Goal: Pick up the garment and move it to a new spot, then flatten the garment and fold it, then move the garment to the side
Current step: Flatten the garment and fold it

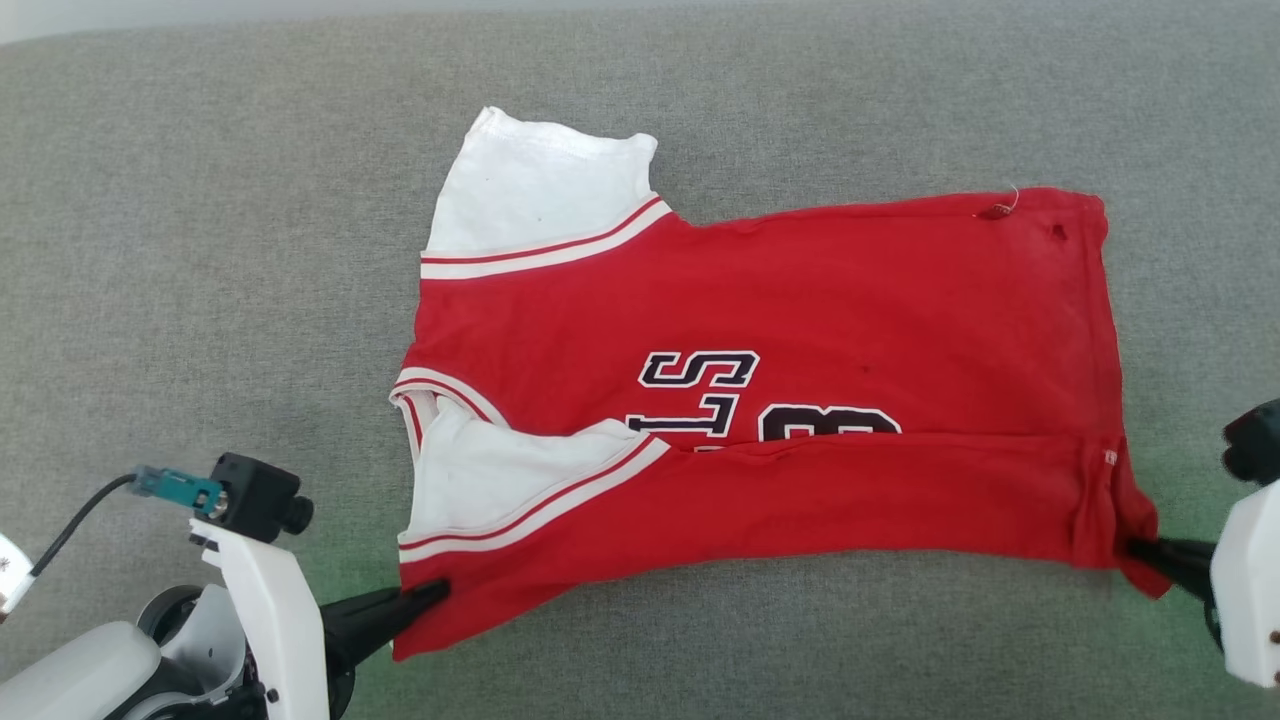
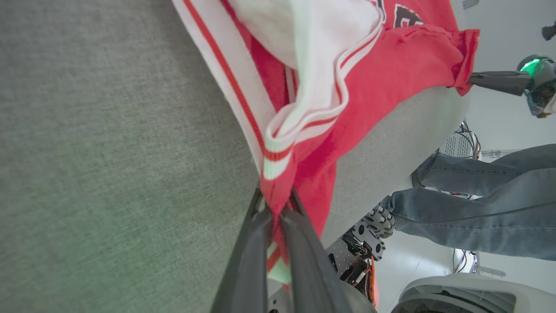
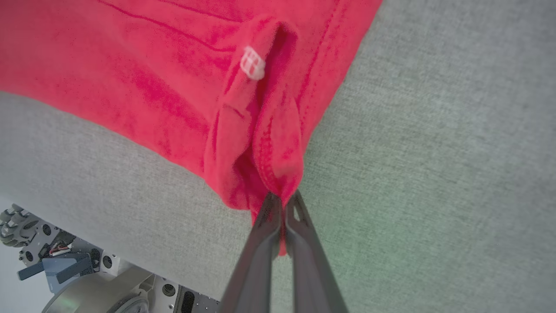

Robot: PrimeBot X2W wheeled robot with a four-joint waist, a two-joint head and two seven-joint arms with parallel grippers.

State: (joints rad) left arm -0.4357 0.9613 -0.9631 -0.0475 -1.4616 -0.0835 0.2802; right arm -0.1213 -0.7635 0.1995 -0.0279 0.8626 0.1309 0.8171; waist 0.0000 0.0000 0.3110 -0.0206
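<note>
While the shirt (image 1: pixel 760 330) lies partly folded on the grey surface (image 1: pixel 200 250), the left gripper (image 1: pixel 438 589) and right gripper (image 1: pixel 1136 547) each clamp a near corner.

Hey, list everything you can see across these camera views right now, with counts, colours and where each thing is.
jersey: one, red with white sleeves, striped trim and black lettering, spread on the surface, near edge folded over.
fabric surface: one, grey, under the jersey.
person's legs: two, in blue jeans, beyond the surface's edge in the left wrist view.
wheeled base: one, grey and black, below the surface's edge.
wrist camera: one, black with a teal plug, on the left arm.
left fingers: two, dark, shut on the jersey's near left corner.
right fingers: two, dark, shut on its near right corner.
</note>
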